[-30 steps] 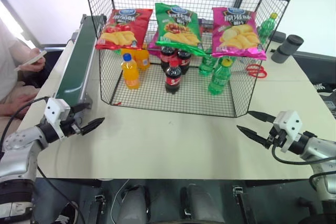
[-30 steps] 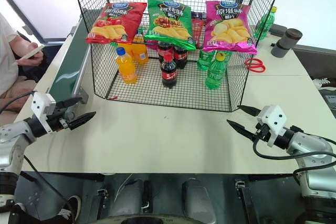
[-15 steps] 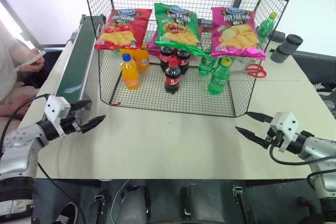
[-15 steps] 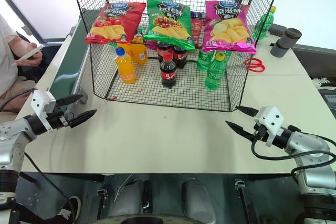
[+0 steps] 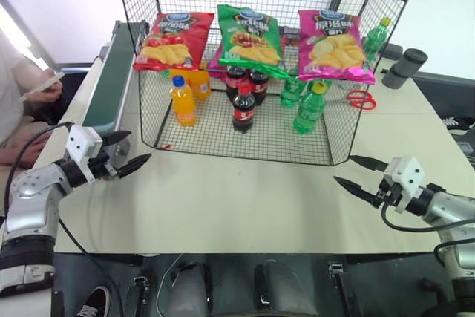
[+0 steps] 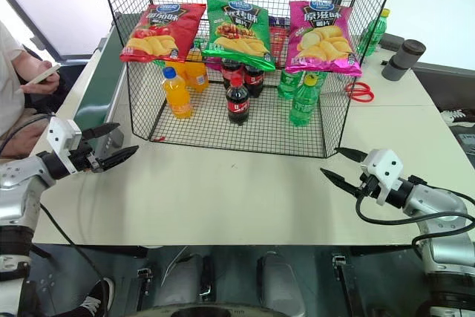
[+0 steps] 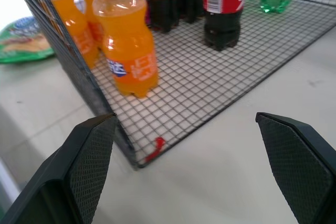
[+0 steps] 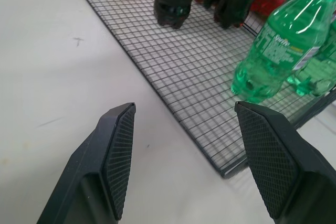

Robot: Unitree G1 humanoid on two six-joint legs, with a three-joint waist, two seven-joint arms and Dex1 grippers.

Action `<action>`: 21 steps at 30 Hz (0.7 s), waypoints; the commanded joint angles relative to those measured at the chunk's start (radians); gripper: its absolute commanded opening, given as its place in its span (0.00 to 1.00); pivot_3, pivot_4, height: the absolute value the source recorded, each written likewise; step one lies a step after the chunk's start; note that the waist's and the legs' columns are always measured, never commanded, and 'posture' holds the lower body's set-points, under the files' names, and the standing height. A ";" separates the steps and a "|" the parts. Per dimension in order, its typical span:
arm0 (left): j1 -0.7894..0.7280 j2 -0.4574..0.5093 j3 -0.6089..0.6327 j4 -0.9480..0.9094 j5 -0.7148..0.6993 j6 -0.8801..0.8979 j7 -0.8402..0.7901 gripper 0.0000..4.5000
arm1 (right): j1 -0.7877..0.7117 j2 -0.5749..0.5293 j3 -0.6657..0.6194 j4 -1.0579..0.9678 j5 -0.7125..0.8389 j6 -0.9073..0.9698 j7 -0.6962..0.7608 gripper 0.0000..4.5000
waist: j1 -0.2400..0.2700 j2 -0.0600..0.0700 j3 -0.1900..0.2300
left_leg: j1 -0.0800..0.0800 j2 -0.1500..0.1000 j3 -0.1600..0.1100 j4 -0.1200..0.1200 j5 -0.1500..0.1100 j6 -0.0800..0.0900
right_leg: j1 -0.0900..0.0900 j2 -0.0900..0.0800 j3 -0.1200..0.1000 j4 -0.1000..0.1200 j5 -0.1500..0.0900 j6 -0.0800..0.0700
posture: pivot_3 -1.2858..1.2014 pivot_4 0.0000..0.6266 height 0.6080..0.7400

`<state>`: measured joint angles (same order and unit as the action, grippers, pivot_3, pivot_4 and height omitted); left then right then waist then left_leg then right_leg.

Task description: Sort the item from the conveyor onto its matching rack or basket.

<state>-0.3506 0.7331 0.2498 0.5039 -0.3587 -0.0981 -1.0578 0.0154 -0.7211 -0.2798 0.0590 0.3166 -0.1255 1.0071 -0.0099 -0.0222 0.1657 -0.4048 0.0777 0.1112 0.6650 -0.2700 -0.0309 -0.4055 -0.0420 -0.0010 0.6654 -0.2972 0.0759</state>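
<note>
Far left: conveyor [image 5: 107, 87] bare. Lower left, beside its near end: left gripper [image 5: 139, 147] spread wide, empty, probably waiting. Upper centre: green crisp bag [image 5: 251, 38], shiny, blue oval logo, propped on rack [image 5: 334, 109] shelf between red and pink bags, seemingly already sorted. Lower right: right gripper [image 5: 343, 168] parted, empty.

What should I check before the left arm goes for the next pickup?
1. Left gripper open, nothing in it: ok.
2. Right gripper open, nothing in it: ok.
3. Green crisp bag found, lying beyond the rack's corner in the left wrist view: ok.
4. That bag on the conveyor: not ok, the belt is bare.
5. Matching spot on the rack: ok, shelved green bag sits between red bag and pink bag.
6. Person's hand away from the conveyor: ok, it holds a phone well to the left.
</note>
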 commanded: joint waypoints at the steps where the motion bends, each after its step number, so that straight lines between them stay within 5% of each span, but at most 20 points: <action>1: -0.022 0.004 0.008 0.022 0.004 -0.042 -0.019 1.00 | 0.010 -0.018 -0.039 -0.030 0.017 -0.008 -0.013 0.70 | -0.001 0.000 0.000 | 0.000 0.000 0.000 0.000 0.000 0.000 | 0.000 0.000 0.000 0.000 0.000 0.000 | 0.52 0.24 1.00; 10: 0.011 -0.013 -0.030 -0.117 -0.080 0.117 -0.145 1.00 | 0.152 -0.022 -0.078 -0.143 0.049 0.018 -0.021 0.70 | -0.003 0.000 0.000 | -0.001 0.000 0.000 0.001 0.000 0.000 | 0.000 0.000 0.000 0.001 -0.001 0.001 | 0.52 0.24 1.00; 21: -0.043 -0.049 -0.037 -0.043 -0.033 0.014 -0.141 1.00 | 0.119 -0.020 -0.073 -0.139 0.035 0.008 -0.048 0.70 | -0.003 0.000 0.000 | 0.001 0.000 0.000 0.001 0.000 -0.001 | 0.002 0.000 0.000 0.001 -0.001 0.001 | 0.52 0.24 1.00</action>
<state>-0.3830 0.6818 0.2031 0.4609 -0.3988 -0.0555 -1.1960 0.1444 -0.7265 -0.3368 -0.0574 0.3470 -0.1018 0.9637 -0.0129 -0.0223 0.1654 -0.4035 0.0776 0.1108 0.6663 -0.2696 -0.0316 -0.4035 -0.0418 -0.0006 0.6665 -0.2979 0.0770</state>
